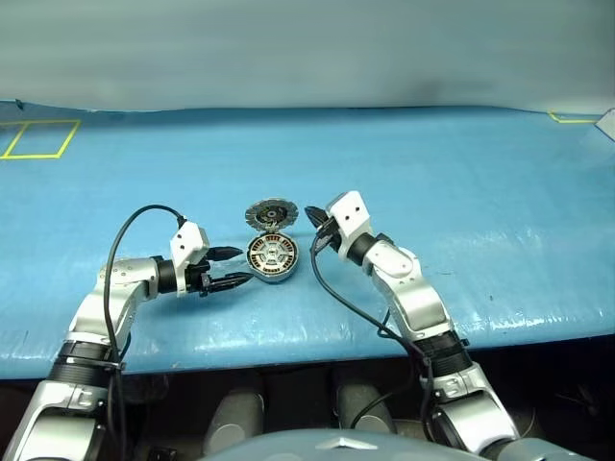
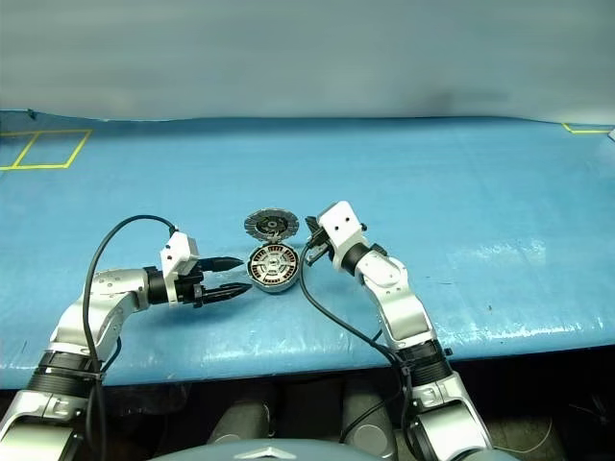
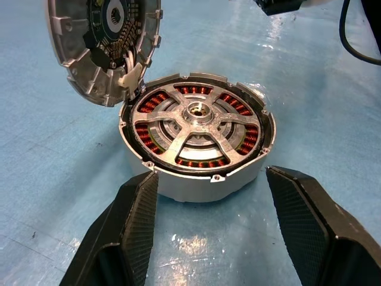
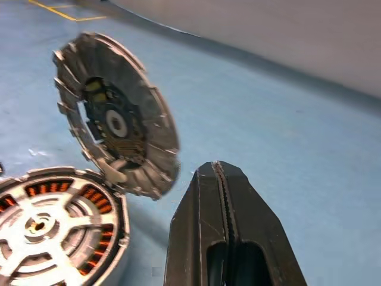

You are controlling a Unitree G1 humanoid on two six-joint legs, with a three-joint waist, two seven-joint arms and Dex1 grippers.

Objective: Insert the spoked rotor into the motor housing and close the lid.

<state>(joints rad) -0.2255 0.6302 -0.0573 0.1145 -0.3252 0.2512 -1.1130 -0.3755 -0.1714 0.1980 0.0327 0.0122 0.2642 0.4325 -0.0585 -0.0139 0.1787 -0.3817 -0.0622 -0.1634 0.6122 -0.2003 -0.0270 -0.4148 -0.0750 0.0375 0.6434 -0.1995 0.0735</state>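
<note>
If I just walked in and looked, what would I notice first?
First, the motor housing in the middle of the blue table, with its orange-brown coils and the spoked rotor sitting inside. Its round lid stands open, tilted up on the far side. The left gripper waits open beside it, and the right gripper, shut, is near the lid.

Silver arms, black fingers

Both arms are showing silver-grey jointed shells with black bands at the elbows and wrists; a white camera block is sitting on each wrist, a black cable is looping from each, and the left gripper (image 1: 233,267) and right gripper (image 1: 312,213) are wearing ribbed black fingers (image 3: 122,229).
</note>
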